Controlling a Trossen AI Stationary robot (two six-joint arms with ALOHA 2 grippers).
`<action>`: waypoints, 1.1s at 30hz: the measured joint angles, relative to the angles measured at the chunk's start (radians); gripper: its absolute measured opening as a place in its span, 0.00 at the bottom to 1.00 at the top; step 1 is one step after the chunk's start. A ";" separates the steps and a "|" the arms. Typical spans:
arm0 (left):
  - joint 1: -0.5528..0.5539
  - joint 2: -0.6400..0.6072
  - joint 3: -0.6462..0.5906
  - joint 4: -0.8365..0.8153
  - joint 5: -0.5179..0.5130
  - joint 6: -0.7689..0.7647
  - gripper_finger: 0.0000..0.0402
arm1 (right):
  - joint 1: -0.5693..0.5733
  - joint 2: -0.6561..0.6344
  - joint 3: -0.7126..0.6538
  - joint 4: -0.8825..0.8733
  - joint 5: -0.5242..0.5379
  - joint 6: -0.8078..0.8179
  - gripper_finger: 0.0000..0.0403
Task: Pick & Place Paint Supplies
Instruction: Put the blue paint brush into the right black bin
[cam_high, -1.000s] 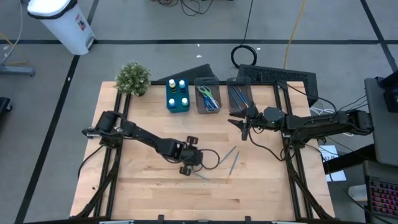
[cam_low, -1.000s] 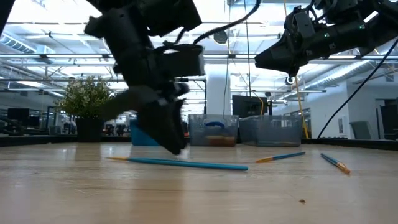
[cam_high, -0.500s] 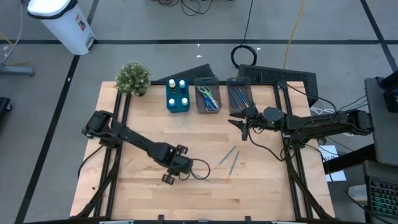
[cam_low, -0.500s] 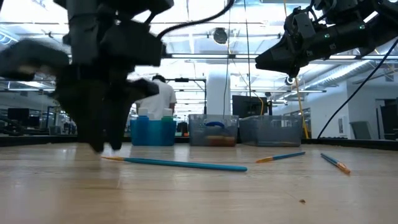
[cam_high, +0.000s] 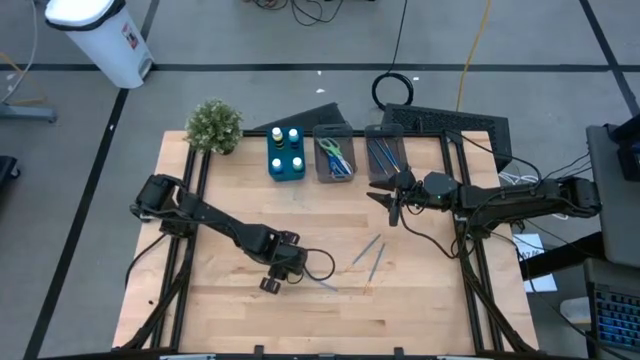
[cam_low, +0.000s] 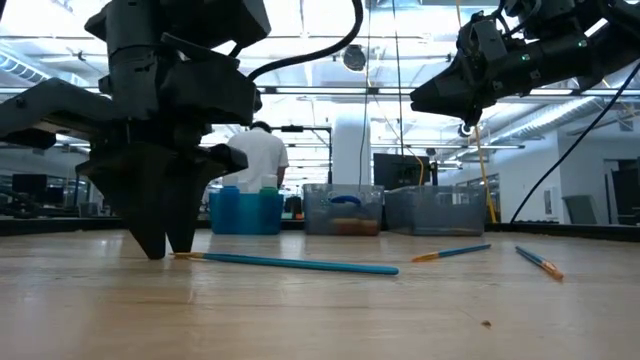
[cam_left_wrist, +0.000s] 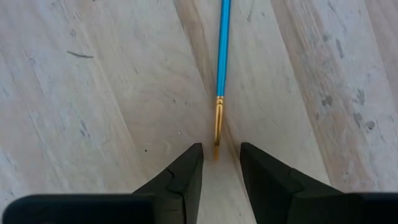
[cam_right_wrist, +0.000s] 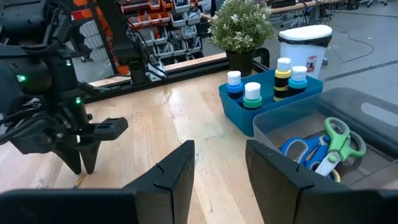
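A thin blue brush (cam_low: 290, 263) lies flat on the wooden table, its gold ferrule (cam_left_wrist: 218, 121) toward my left gripper. My left gripper (cam_left_wrist: 221, 165) points down just above the table, open. Its two fingertips stand on either side of the brush's bristle tip without touching it. In the high view this gripper (cam_high: 282, 268) is near the table's middle, toward the near edge. Two more brushes (cam_high: 372, 255) lie to its right. My right gripper (cam_high: 392, 205) hangs open and level above the table's far right, holding nothing.
At the far edge stand a blue bin (cam_high: 286, 155) with capped bottles, a grey bin (cam_high: 334, 158) with scissors and a grey bin (cam_high: 384, 152) with brushes. A potted plant (cam_high: 213, 125) stands at the far left corner. A person shows in the room behind (cam_low: 258, 160).
My left gripper has gone toward the table's left and near edges, along the blue brush to its bristle end. It has tipped from slanting to pointing almost straight down. The brush has stayed where it lay.
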 joint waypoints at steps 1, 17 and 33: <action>0.000 0.000 0.000 0.000 -0.003 0.000 0.30 | 0.000 0.000 0.000 0.000 0.000 0.000 0.33; -0.005 0.001 -0.003 0.014 0.003 -0.032 0.15 | 0.000 0.000 0.000 0.000 0.000 0.000 0.33; 0.007 -0.026 -0.006 -0.038 0.036 -0.161 0.01 | 0.000 0.000 0.000 -0.001 0.000 0.000 0.33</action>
